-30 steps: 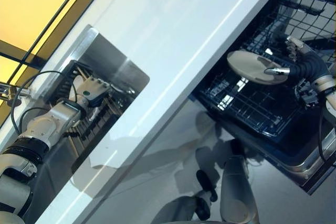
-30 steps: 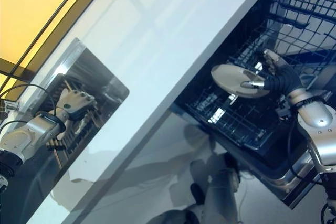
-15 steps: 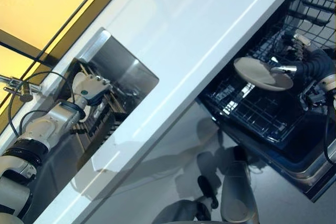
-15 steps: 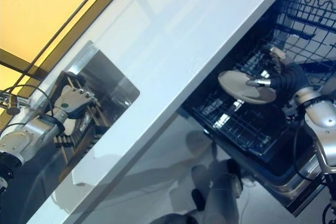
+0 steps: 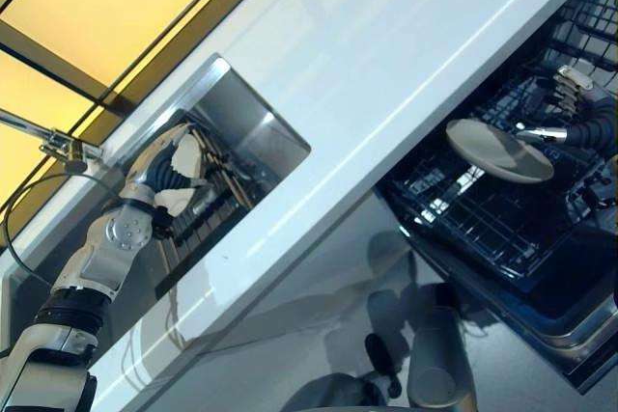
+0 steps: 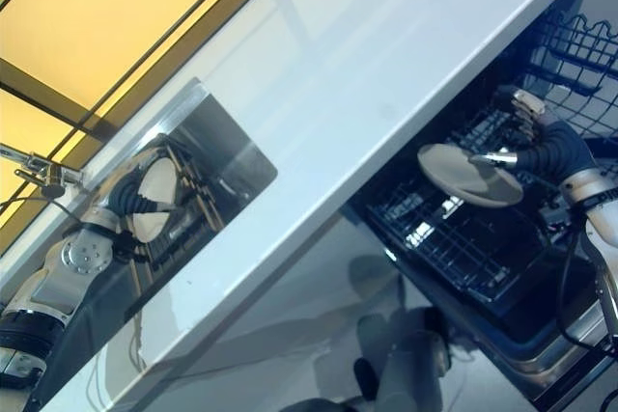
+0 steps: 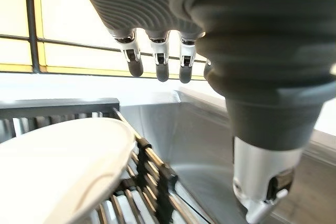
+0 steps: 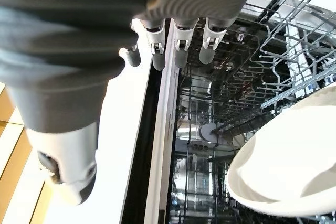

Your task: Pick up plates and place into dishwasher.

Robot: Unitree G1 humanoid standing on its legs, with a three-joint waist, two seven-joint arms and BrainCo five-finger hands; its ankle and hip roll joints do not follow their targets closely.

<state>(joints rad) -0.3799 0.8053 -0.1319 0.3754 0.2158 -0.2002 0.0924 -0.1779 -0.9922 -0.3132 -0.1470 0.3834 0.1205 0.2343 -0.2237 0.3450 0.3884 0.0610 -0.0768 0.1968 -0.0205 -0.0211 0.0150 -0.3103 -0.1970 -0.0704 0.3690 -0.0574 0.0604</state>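
Item: plate set down, pale, round, shallow. Resting tilted in the lower dishwasher rack, which is pulled out below the white worktop. Beside it: right hand, thumb over the rim, fingers open and straight; the hand itself is at the plate's near edge.

Item: second plate, same pale kind, standing on edge in the dark drying rack inside the steel sink. Left hand is at this plate; fingers hang straight and slack, thumb apart, nothing gripped.

Handling, judged: stiff, smooth-glazed, likely ceramic, so moderately heavy, slippery and breakable against wire tines or steel. Best taken at the rim, thumb on one face and fingers on the other, and kept clear of the rack wires until aligned with a slot
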